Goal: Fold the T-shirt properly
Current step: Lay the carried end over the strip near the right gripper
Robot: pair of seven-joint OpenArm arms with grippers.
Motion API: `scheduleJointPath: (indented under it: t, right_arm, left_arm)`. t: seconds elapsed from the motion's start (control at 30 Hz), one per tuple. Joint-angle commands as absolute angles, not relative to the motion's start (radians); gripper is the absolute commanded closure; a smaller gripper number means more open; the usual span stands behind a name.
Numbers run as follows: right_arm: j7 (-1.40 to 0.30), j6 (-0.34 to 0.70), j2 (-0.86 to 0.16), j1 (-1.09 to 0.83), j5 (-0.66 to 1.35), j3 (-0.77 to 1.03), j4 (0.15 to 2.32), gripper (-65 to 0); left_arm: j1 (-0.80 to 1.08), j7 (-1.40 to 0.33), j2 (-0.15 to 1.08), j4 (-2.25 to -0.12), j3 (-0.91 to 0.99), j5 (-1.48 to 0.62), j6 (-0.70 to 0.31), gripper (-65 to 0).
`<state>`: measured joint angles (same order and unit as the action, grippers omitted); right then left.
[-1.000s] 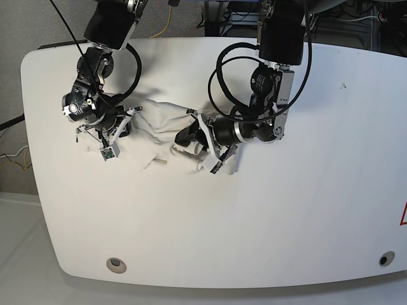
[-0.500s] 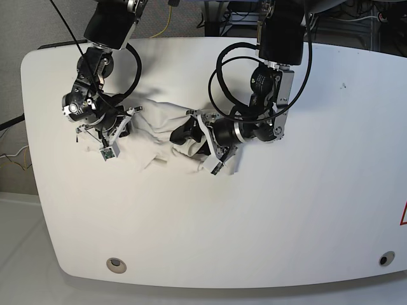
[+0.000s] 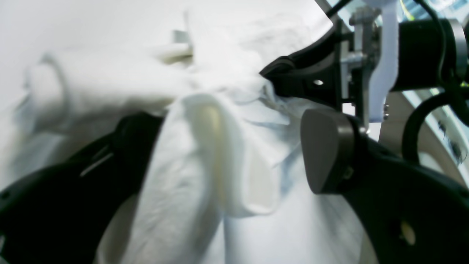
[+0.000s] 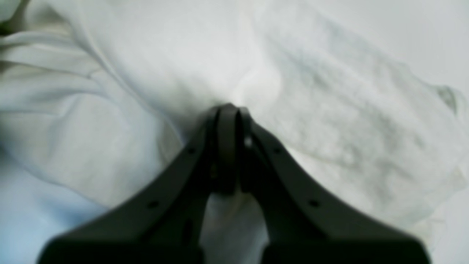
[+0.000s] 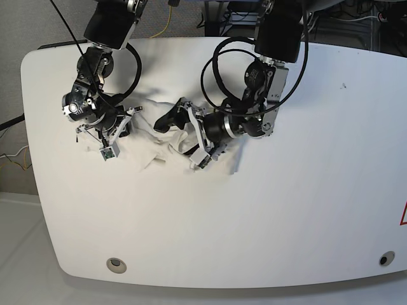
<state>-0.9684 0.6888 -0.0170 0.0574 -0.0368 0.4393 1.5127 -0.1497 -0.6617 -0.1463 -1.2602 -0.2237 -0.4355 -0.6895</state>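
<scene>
The T-shirt [image 5: 147,130] lies as a crumpled white heap on the table between my two arms. In the base view my left gripper [image 5: 180,141] stands wide open over the heap's right end. In the left wrist view a loose fold of the T-shirt [image 3: 205,146] hangs between the spread jaws, and the right pad [image 3: 326,150] is bare. My right gripper [image 5: 124,127] is at the heap's left end. Its fingertips [image 4: 229,113] are pressed together on the T-shirt [image 4: 311,91], with white cloth showing behind them. No print shows on the cloth.
The white table [image 5: 286,210] has a rounded front edge with a small round hole near each front corner [image 5: 115,264] [image 5: 382,259]. A red mark [image 5: 404,216] sits at the right edge. Black cables loop from both arms above the cloth.
My left gripper has opened from shut to wide, let go of the cloth and shifted slightly over the heap. The right arm has not moved.
</scene>
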Motion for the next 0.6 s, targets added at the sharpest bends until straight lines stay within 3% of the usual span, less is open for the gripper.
scheduleJointPath:
  t: [0.0,0.57]
  right_arm:
    - [-1.087,0.698,-0.019,0.035,-0.108,0.44,1.494,0.0]
    - [-1.086,0.698,-0.019,0.021,-0.108,0.437,1.494,0.0]
  left_arm:
    - [-0.17,-0.622,-0.157,-1.276,-0.254,-0.423,-0.698,-55.3]
    - [-0.174,-0.602,-0.157,-1.274,-0.315,-0.41,-0.698,-55.1]
